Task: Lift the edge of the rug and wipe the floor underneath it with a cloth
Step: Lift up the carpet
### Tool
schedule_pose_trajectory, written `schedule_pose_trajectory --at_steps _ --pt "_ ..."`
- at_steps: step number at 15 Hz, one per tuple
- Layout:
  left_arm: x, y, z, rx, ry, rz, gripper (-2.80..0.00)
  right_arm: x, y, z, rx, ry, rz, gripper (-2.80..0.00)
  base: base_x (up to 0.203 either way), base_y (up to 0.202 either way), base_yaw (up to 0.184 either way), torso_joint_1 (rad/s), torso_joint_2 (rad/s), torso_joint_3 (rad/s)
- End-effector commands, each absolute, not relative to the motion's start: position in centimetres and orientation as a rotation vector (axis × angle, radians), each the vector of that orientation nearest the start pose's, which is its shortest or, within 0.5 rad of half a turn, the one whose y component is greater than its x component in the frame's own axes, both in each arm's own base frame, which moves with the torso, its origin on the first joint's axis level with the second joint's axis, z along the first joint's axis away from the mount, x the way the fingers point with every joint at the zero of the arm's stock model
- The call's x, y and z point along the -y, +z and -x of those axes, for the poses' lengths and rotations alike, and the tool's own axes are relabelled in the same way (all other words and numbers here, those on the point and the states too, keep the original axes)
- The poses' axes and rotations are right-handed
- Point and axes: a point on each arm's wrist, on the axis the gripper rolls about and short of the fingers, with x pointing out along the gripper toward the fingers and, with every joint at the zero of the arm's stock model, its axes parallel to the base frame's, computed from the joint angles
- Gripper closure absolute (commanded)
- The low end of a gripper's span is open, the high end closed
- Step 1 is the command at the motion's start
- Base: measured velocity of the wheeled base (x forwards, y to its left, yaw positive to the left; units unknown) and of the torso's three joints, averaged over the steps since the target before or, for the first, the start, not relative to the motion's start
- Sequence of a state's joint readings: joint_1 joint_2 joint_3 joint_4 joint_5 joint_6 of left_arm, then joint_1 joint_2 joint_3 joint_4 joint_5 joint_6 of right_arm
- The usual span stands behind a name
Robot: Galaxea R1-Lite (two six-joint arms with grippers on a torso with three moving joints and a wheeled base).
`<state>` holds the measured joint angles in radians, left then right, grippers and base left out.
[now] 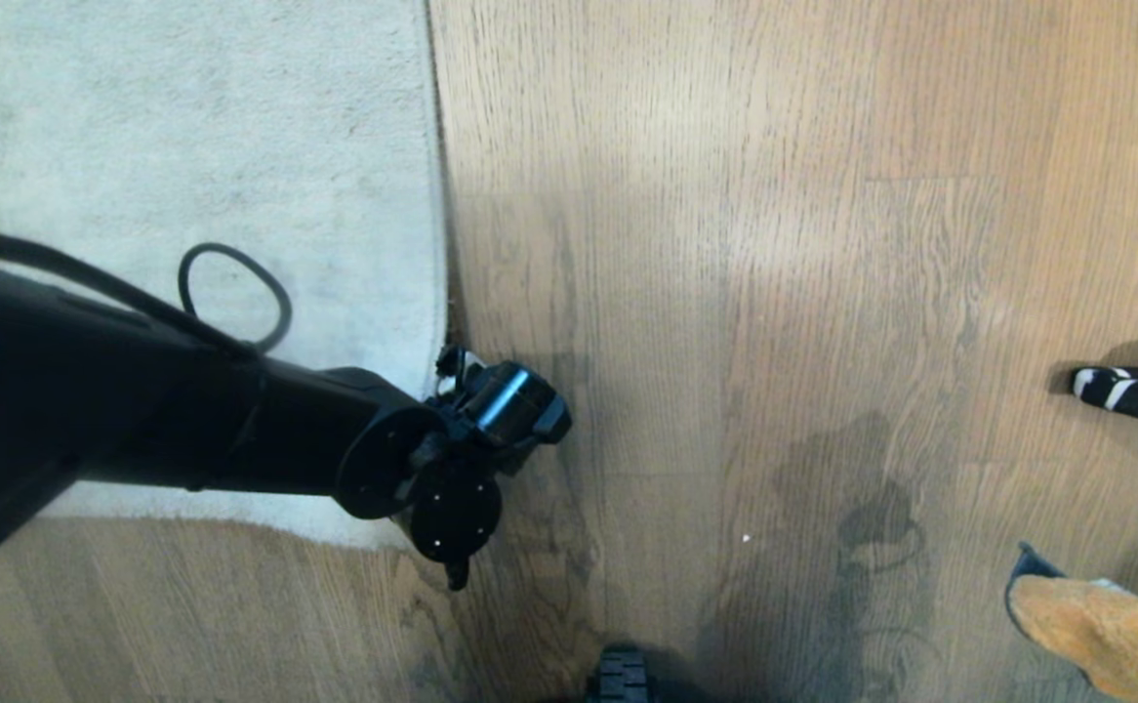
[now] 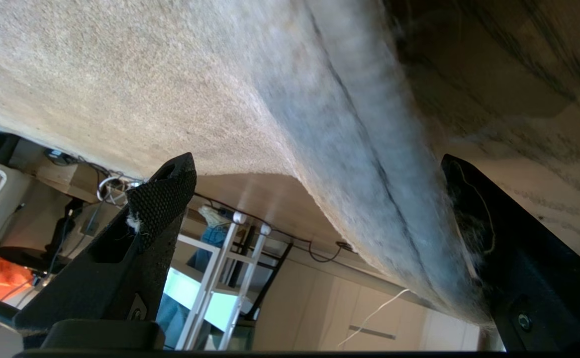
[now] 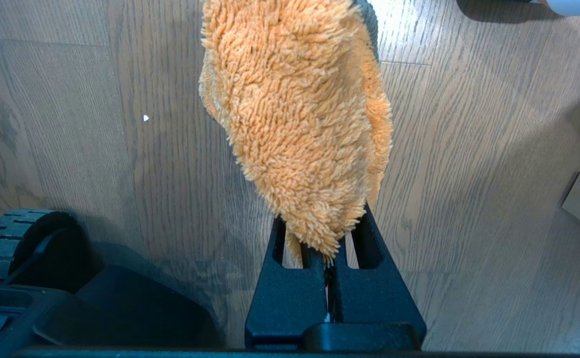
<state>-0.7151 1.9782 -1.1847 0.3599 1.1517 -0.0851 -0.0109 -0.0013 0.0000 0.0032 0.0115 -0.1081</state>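
The pale grey rug (image 1: pixel 188 146) covers the upper left of the head view. Its rug edge (image 1: pixel 439 244) curves round at the corner and is raised off the brown plank floor (image 1: pixel 774 244). My left arm reaches across the rug to that border. The left gripper (image 2: pixel 315 166) is open and straddles the rug edge (image 2: pixel 369 174), one finger over the pile and the other on the floor side. My right gripper (image 3: pixel 327 226) is shut on the orange cloth (image 3: pixel 295 99), which hangs above the floor. The cloth (image 1: pixel 1106 625) also shows at the lower right of the head view.
A black-and-white striped object (image 1: pixel 1130 392) lies on the floor at the right. A wheel of my base (image 1: pixel 620 676) is at the bottom middle, and the wheel (image 3: pixel 16 238) also shows beside the right gripper. Dark marks (image 1: pixel 872 508) spread over the planks.
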Motion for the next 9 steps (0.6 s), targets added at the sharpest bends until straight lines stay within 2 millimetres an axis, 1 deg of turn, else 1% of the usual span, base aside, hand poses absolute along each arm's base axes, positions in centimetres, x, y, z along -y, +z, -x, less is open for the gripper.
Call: schedule_pose_trajectory --at_steps 1,5,6,7,9 --pt "20.15 11.83 -26.21 -0.676 0.417 -0.871 -2.8 -0.05 7.52 2.28 -0.003 0.002 0.109 0.0 0.0 0.0 0.0 0.0 0.0 0.0" --pt "20.19 11.68 -26.25 -0.678 0.418 -0.876 -2.8 -0.05 7.52 2.28 -0.003 0.002 0.109 0.0 0.0 0.0 0.0 0.0 0.0 0.0" --pt "20.17 11.66 -26.23 -0.678 0.419 -0.878 -2.06 -0.05 7.52 2.28 -0.003 0.002 0.109 0.0 0.0 0.0 0.0 0.0 0.0 0.0" --pt "20.15 11.53 -26.21 -0.679 0.42 -0.881 0.0 -0.05 7.52 2.28 -0.003 0.002 0.109 0.0 0.0 0.0 0.0 0.0 0.0 0.0" --pt "20.16 11.42 -26.23 -0.68 0.421 -0.885 0.0 -0.05 7.52 2.28 -0.003 0.002 0.109 0.0 0.0 0.0 0.0 0.0 0.0 0.0"
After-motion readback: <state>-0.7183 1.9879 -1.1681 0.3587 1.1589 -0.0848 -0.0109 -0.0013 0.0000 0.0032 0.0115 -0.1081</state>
